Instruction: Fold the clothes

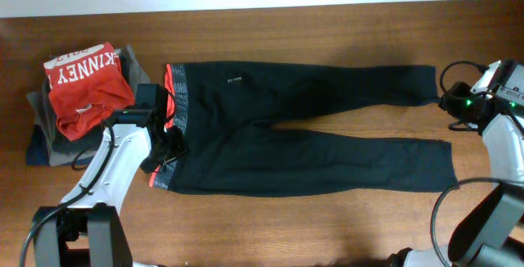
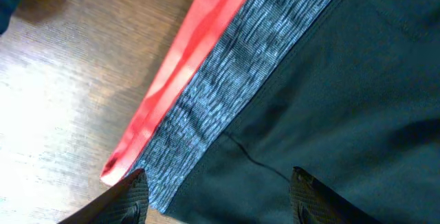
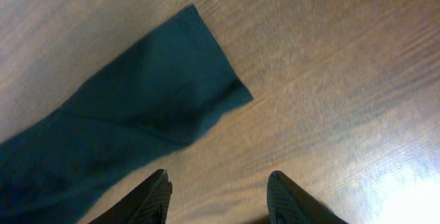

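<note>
The red T-shirt (image 1: 86, 95) reads "KINNEY" in white; the small logo (image 1: 233, 79) on the pants (image 1: 327, 148) is unreadable.

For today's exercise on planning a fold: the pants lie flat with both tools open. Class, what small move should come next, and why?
Probably move the right tool to the far leg's cuff and close it there. The left tool is open over the waistband's near-side corner, the pants lie spread flat, and the right tool is open beside the far leg's cuff, gripping nothing.
</note>
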Motion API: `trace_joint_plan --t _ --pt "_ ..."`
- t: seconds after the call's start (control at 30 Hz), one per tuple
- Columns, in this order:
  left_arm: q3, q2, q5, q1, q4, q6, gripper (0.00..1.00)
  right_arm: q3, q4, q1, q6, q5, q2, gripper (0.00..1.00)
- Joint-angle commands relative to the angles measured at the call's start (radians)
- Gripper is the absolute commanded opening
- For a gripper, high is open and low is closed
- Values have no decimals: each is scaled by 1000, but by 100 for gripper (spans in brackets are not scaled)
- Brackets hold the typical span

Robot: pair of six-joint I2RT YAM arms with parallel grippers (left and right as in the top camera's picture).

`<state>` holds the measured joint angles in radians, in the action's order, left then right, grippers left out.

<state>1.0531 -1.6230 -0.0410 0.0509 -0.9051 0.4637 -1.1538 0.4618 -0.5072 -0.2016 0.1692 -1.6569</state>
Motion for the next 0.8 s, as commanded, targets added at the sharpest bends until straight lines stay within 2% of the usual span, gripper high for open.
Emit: trace_joint_plan --t 0.0,0.17,0.43,0.7,0.77 --pt "11 13 6 -3 -25 -10 66 -6 -39 -4 11 11 -64 52" --pt "11 13 24 -3 38 -10 66 -6 -151 -4 11 12 -184 57" --pt "9 10 30 61 204 -10 66 -6 -224 -4 11 31 -311 57" --pt "8 -21 15 103 223 -10 66 -6 -317 -4 11 85 -341 56" --pt "8 -42 16 104 225 -10 66 -6 -325 -4 11 85 -341 46"
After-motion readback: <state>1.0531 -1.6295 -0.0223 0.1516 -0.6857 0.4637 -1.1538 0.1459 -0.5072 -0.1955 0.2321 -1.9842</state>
